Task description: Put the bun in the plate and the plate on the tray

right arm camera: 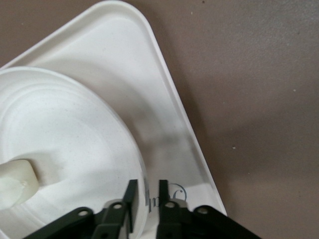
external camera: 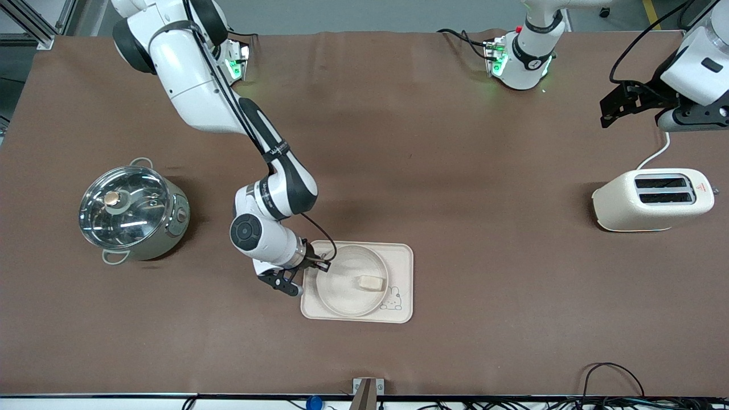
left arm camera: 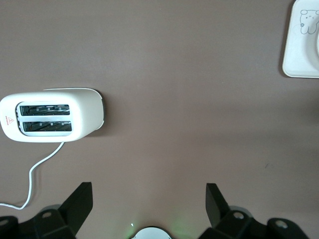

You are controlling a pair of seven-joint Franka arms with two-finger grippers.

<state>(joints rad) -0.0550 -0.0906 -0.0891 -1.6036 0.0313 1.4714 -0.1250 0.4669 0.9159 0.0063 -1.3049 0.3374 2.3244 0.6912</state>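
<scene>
Right arm: reaches down low over the worktop, right hand (right arm camera: 144, 199) with fingers nearly closed. Left arm: waits raised, left hand (left arm camera: 149, 204) with fingers spread wide.

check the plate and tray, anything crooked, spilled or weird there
Nothing stands out. The plate sits flat inside the tray with the bun lying in it, nothing spilled. The right hand has its fingers nearly closed at the plate's rim. The left hand waits open above the table near the toaster.
</scene>
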